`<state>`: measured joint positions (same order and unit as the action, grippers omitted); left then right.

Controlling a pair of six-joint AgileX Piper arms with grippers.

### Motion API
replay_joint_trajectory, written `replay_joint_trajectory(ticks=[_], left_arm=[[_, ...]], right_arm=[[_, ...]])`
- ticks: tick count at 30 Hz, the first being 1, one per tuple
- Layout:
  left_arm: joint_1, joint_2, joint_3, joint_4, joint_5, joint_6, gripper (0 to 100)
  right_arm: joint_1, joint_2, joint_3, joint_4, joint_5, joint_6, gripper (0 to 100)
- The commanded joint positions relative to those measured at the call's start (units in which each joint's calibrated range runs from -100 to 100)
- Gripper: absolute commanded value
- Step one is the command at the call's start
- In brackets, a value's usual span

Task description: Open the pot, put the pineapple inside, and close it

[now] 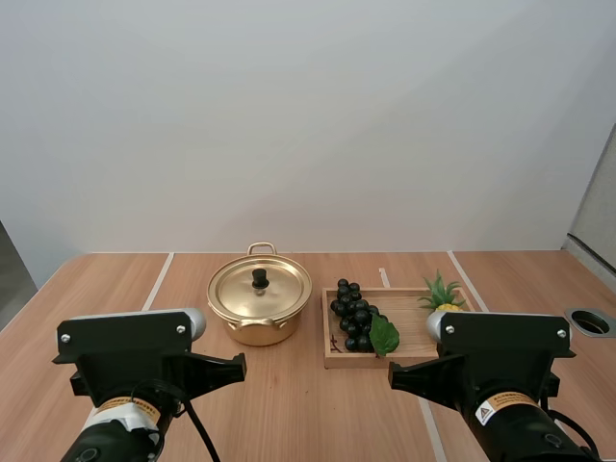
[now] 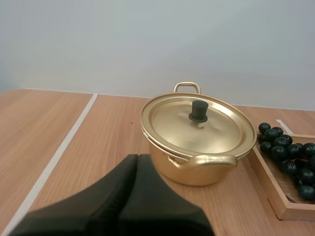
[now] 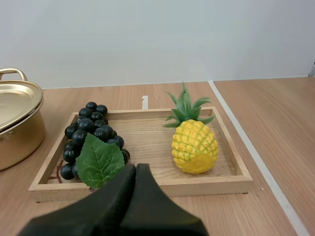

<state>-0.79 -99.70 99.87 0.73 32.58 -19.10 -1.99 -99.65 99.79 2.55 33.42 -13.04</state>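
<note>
Pineapple (image 3: pixel 194 145) stands upright on my desk (image 1: pixel 289 414), inside the wooden tray (image 3: pixel 206 186), at the tray's right end as I see it from the high view, with its green leaves pointing up. At the tray's other end lies a bunch of dark grapes (image 3: pixel 91 130) with a green leaf (image 3: pixel 100 161) on its near side, and bare wood shows between the grapes and the fruit.

Just beside the tray, on its left, sits the golden pot (image 2: pixel 197 157). Its lid (image 2: pixel 197 123) lies flat on the rim, with the black knob (image 2: pixel 198 111) upright in the middle. One pot handle faces me and the other points away.

My left pincer (image 2: pixel 137 160) is closed on nothing, its two fingers pressed together into one dark wedge. It hangs on the near side of the pot, aimed toward the pot's front handle and not touching it.

My right pincer (image 3: pixel 136 168) is closed and empty too. It hangs just short of the tray's near wall, lined up between the leaf and the pineapple.

From the high view, both arms sit low at the near edge of the desk: the left arm (image 1: pixel 135 375) in front of the pot, and the right arm (image 1: pixel 500 371) in front of the tray's right end, where it covers part of the pineapple's body.
</note>
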Motion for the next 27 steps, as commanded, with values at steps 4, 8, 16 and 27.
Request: replay_joint_trajectory(ticks=[4,8,16,27], left_arm=[[-0.14,-0.3,0.13,-0.73,-0.07,-0.53,0],[-0.3,-0.3,0.13,-0.73,-0.23,-0.53,0],[-0.69,-0.3,0.13,-0.73,-0.91,-0.53,0],[-1.03,-0.3,0.13,9.37,-7.09,4.76,0]], right_arm=[[0.0,-0.35,0.21,-0.27,-1.76,0.0,0],[-0.18,-0.35,0.21,-0.26,-1.76,0.0,0],[-2.49,-0.35,0.21,0.29,-1.76,0.0,0],[-2.64,-0.35,0.21,0.72,-11.3,0.0,0]])
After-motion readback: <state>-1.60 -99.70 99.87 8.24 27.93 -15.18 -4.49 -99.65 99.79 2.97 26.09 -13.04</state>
